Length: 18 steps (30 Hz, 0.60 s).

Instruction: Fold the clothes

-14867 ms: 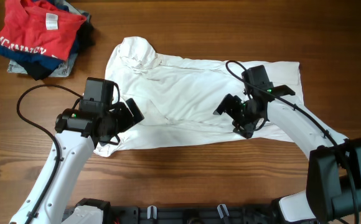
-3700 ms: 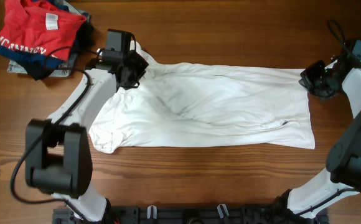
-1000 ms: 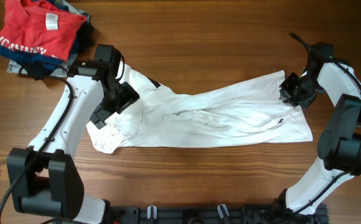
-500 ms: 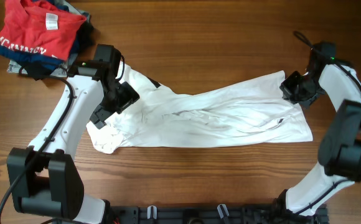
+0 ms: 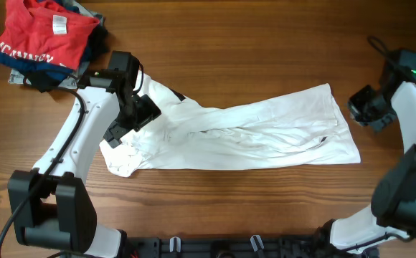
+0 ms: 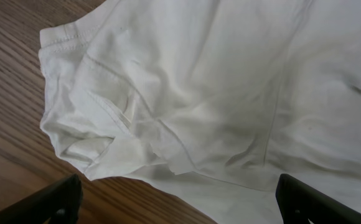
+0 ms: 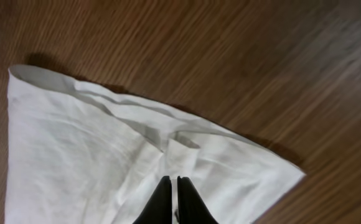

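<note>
A white shirt lies spread but rumpled across the middle of the table. My left gripper hovers over its left part with the jaws wide open and nothing between them. In the left wrist view both fingers show at the bottom corners, above a bunched sleeve and the shirt's edge. My right gripper is just past the shirt's right edge. In the right wrist view it is shut with nothing in it, above the shirt's corner.
A pile of clothes with a red shirt on top sits at the far left corner. Bare wooden table surrounds the white shirt on all sides.
My right gripper has moved right, off the shirt's right end, and the cloth it was on stayed behind and settled flatter. The left arm has moved a little.
</note>
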Tool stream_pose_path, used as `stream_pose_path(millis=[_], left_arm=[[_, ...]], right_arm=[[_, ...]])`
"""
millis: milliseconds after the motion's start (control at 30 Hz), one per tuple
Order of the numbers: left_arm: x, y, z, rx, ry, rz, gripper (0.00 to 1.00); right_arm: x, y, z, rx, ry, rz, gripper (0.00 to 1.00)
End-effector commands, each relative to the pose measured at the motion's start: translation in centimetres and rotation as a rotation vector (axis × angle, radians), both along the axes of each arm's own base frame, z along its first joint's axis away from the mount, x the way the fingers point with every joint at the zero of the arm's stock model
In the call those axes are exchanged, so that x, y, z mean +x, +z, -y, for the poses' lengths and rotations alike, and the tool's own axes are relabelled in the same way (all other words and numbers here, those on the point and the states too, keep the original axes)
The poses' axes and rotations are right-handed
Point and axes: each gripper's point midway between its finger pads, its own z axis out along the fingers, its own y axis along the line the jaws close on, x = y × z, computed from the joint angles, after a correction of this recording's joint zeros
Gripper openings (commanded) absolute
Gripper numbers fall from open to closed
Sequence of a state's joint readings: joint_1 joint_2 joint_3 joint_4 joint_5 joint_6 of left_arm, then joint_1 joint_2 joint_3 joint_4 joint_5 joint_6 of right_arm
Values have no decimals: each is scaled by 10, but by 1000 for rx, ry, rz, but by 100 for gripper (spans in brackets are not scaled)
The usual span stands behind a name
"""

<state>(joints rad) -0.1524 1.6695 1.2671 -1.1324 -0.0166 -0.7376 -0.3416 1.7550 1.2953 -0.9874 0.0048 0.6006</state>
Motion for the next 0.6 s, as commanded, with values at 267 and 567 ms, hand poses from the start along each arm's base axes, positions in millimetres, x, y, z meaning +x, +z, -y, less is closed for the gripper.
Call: stream_pose_path(millis=[267,567], left_arm=[[0,4,3,-10,-28,20,100],[-2,4,2,-9,-29,12,100]], right_arm=[[4,-23,-67,279,244,122,49],[18,-61,-83,247,147,150,62]])
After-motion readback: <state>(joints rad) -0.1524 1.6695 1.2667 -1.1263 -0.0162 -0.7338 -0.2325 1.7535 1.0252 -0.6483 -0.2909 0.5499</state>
